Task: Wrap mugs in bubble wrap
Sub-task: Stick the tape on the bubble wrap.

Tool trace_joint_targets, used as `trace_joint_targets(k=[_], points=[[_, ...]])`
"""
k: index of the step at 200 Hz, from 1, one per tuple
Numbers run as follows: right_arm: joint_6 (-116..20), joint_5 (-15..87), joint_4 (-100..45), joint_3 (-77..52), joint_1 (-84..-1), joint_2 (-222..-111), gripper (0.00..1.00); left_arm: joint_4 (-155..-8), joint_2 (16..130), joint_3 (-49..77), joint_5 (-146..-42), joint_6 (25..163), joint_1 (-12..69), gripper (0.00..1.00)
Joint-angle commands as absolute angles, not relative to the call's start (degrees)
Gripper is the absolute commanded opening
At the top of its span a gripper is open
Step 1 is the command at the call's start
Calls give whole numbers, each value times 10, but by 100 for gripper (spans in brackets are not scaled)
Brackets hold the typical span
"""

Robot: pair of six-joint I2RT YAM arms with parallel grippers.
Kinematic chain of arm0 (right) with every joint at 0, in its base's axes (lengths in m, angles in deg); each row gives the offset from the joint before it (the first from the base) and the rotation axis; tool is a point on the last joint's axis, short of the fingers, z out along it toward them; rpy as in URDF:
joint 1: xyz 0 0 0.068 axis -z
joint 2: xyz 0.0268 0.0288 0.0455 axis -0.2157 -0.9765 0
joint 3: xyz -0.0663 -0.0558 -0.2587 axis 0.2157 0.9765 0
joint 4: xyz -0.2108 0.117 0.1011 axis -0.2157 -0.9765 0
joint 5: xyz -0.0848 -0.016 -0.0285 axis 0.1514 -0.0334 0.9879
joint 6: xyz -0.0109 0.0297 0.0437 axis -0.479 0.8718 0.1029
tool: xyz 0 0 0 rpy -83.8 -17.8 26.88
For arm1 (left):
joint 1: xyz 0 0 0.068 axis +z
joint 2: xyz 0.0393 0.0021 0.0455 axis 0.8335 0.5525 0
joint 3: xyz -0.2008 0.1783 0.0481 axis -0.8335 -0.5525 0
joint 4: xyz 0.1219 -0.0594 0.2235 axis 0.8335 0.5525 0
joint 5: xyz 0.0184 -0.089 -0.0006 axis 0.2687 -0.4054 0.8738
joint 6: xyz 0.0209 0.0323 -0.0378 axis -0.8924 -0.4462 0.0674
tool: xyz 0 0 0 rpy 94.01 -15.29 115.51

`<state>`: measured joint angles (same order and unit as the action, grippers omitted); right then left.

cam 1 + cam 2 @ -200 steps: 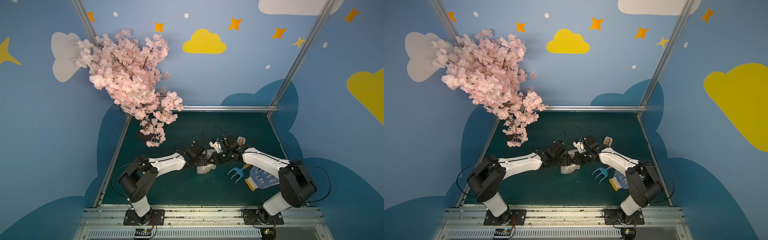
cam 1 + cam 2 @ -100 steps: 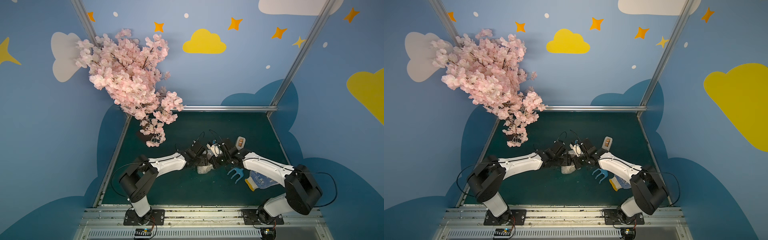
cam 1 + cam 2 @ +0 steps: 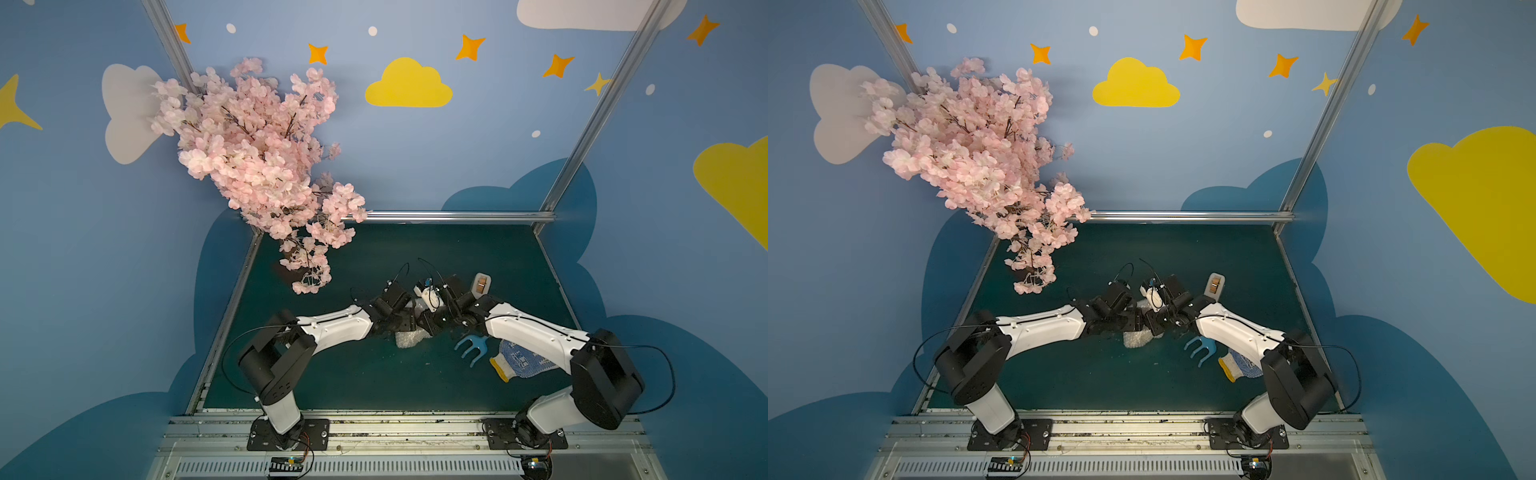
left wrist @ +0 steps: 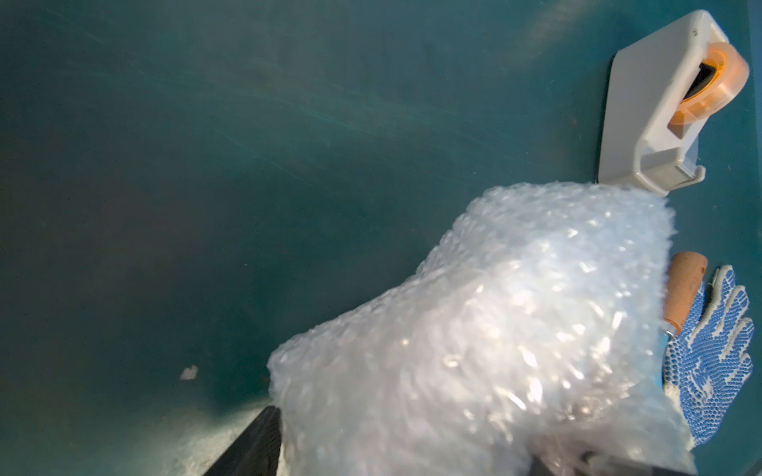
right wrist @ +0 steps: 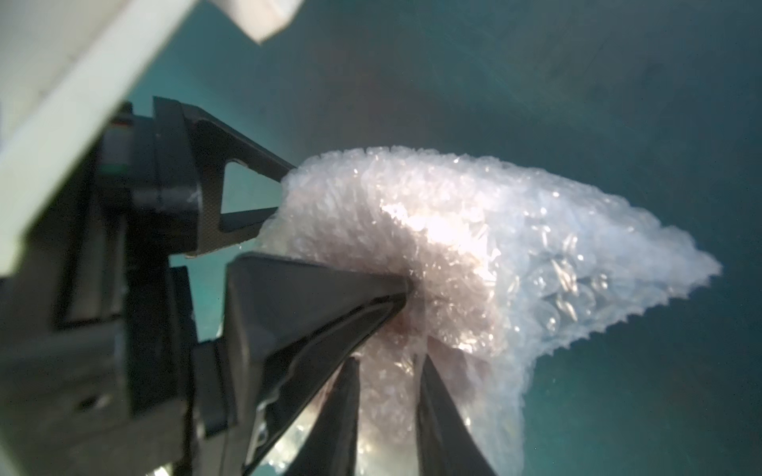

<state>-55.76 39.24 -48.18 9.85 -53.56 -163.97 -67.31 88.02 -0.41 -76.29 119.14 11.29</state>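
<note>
The bubble wrap (image 3: 409,338) (image 3: 1136,338) is bunched into a rounded bundle on the green table, mid-front, between both arms. It fills the lower right of the left wrist view (image 4: 515,329). The mug is hidden inside it. My left gripper (image 3: 404,322) (image 4: 429,461) is shut on the bundle. In the right wrist view its fingers (image 5: 313,288) press into the wrap (image 5: 495,230) from two sides. My right gripper (image 5: 389,362) (image 3: 430,326) meets the bundle from the right. Its jaws stand slightly apart, with a fold of wrap between them.
A white tape dispenser (image 3: 481,284) (image 4: 659,107) with an orange roll stands just behind the right wrist. A blue hand rake (image 3: 471,348) and a blue-dotted glove (image 3: 519,361) (image 4: 713,354) lie right of the bundle. A pink blossom branch (image 3: 257,166) overhangs the back left.
My right arm has shifted slightly at the bundle, and its jaws have parted from shut. The left arm has stayed put, gripping the bundle.
</note>
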Motion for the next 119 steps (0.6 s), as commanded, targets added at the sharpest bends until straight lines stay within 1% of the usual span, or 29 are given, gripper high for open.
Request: trace_joint_targets(k=[1,18,43,68,82,119], points=[[-547,442,-538,95,-528,-1625,29,-631,887,-4,-762,1183,112,74],[-540,441,-539,92,-526,-1615,35,-631,888,-3,-762,1182,113,74],[-528,433,-539,91,-519,-1602,40,-631,891,-3,-763,1183,113,74],[-516,415,-533,95,-509,-1591,41,-632,891,-3,-763,1183,112,74],[-510,403,-529,98,-501,-1586,45,-632,892,-3,-763,1184,113,74],[-485,364,-511,111,-473,-1562,47,-632,892,-4,-764,1184,113,73]])
